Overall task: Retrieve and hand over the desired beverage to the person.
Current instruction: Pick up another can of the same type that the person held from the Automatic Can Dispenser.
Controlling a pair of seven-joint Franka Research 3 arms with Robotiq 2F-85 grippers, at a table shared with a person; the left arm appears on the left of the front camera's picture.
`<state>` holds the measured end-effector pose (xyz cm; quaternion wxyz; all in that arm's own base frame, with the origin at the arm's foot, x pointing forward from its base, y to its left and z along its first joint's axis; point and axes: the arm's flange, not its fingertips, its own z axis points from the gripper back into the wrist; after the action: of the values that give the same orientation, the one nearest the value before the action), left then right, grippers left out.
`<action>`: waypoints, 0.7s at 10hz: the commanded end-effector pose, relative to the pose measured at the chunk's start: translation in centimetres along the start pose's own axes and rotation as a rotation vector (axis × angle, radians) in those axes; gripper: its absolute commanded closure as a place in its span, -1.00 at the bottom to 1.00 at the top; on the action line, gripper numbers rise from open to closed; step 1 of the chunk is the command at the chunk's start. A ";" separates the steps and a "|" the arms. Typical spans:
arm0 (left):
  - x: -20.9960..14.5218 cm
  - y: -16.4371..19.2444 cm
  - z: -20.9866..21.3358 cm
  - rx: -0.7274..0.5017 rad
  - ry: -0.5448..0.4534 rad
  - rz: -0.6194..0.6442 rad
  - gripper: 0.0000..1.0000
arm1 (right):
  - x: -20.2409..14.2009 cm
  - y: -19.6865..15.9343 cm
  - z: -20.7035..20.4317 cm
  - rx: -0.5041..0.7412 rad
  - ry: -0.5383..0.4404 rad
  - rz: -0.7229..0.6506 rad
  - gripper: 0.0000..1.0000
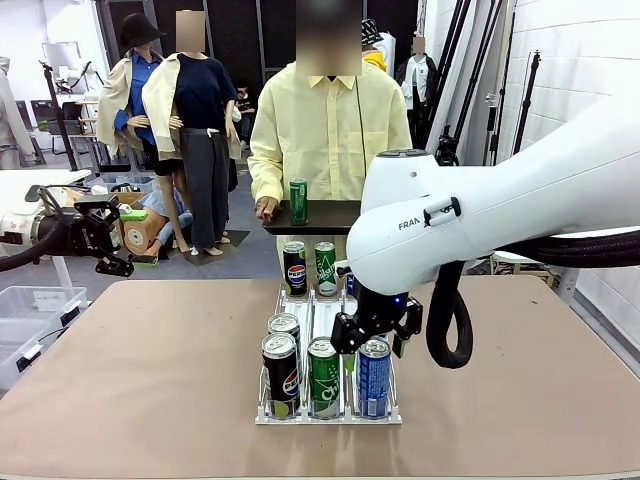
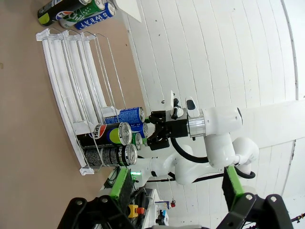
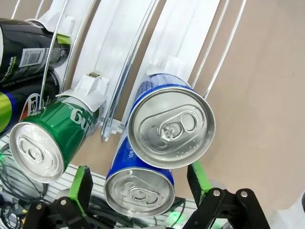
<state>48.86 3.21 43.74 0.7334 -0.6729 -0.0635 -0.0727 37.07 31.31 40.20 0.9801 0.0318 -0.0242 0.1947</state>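
A clear wire rack on the table holds several beverage cans. Its near row has a black Pepsi can, a green can and a blue can. My right gripper hangs open just above the blue can. In the right wrist view its green fingertips flank the front blue can, with a second blue can behind it; they touch neither. My left gripper is open and empty off the table's left edge. The person stands at the far side.
The person holds a black tray with one green can standing on it. More cans stand at the rack's far end. The brown tabletop is bare to the left and right of the rack. A clear bin sits at the far left.
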 end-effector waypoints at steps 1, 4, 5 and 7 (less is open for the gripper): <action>0.0 -0.1 0.1 0.000 -0.003 -0.003 -1.00 | 0.8 0.5 -0.1 -0.019 0.001 -0.023 -1.00; 0.0 -0.1 0.1 0.000 -0.003 -0.003 -1.00 | 0.9 0.5 -0.1 -0.012 0.007 -0.023 -0.58; 0.0 -0.1 0.1 0.000 -0.003 -0.003 -1.00 | 1.0 0.5 -0.1 -0.011 0.014 -0.025 -0.39; 0.0 -0.1 0.1 0.000 -0.003 -0.003 -1.00 | 0.9 0.5 0.0 -0.017 0.027 -0.029 0.00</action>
<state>48.86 3.21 43.74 0.7334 -0.6729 -0.0635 -0.0727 37.59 31.45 40.25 0.9807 0.0323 -0.0184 0.1921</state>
